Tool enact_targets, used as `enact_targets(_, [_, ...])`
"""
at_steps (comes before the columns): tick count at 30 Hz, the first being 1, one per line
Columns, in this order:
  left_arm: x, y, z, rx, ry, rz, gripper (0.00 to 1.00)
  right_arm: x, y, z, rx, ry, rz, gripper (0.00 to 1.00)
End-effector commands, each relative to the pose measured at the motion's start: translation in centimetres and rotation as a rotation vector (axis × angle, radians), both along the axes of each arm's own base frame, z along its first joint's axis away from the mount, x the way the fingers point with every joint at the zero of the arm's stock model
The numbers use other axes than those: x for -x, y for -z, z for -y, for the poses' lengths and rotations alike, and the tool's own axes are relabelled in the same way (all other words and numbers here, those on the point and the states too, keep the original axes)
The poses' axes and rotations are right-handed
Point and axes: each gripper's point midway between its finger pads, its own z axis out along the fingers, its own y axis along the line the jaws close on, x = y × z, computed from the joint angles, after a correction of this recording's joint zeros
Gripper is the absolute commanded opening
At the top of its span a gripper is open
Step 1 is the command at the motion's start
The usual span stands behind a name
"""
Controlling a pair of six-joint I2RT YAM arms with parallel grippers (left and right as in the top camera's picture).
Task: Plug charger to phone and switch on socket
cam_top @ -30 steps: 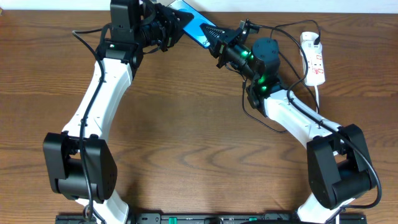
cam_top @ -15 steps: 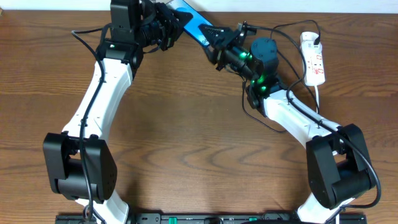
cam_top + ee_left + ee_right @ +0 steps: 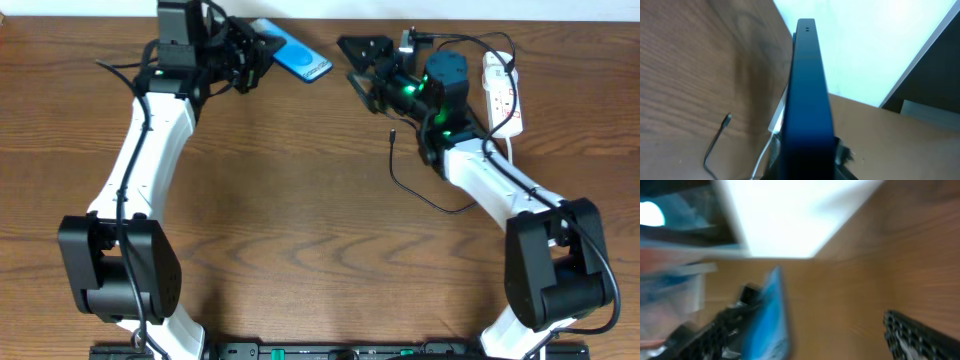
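Note:
My left gripper (image 3: 258, 52) is shut on the phone (image 3: 297, 59), holding its light-blue slab by one end above the table's far edge. In the left wrist view the phone (image 3: 807, 95) stands edge-on between the jaws. The right gripper (image 3: 358, 66) hangs open a little to the right of the phone, apart from it and holding nothing. Two ribbed fingertips show in the blurred right wrist view, with the phone (image 3: 772, 317) off to the left. The charger (image 3: 412, 190) lies loose on the wood, its small tip (image 3: 393, 133) free and also seen from the left wrist (image 3: 728, 118). The socket (image 3: 503, 95) lies at far right.
The socket's thick white cord (image 3: 510, 148) runs down beside the right arm. A pale wall (image 3: 865, 45) rises just behind the table's far edge. Bare brown wood (image 3: 300, 220) fills the middle and front between the two arms.
The right gripper has opened wide and drawn back to the right, away from the phone. My left gripper has carried the phone to the left, widening the gap between them.

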Motion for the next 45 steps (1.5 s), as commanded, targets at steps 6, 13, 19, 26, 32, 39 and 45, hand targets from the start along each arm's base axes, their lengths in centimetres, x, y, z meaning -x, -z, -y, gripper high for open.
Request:
enact_targets(6, [4.1,-4.4,1.7,0.185,0.302,0.077,0.08,2.4,4.5,2.1,0.505,-0.220,0.057,0.99])
enact_targets(13, [6.0,-5.1,2.1,0.270,0.394,0.034,0.07,4.3,2.5,4.3,0.931,-0.315,0.051,0.99])
enact_targets(19, [6.3,-4.0,2.0,0.236,0.392,0.026,0.07,5.4,4.4,7.5,1.114,-0.303,-0.059,0.66])
enact_targets(26, [6.3,-2.4,1.7,0.201,0.354,-0.019,0.07,5.1,8.5,8.4,1.217,-0.253,-0.193,0.52])
enact_targets(32, [6.2,-2.3,1.6,0.196,0.349,-0.019,0.07,4.4,13.7,8.3,1.238,-0.292,-0.276,0.45])
enact_targets(39, [6.2,-2.3,1.6,0.196,0.348,-0.019,0.07,3.9,17.2,9.0,1.226,-0.287,-0.351,0.44])
enact_targets(45, [6.1,-2.2,1.6,0.191,0.344,-0.020,0.08,3.6,19.1,10.3,1.211,-0.273,-0.406,0.42])
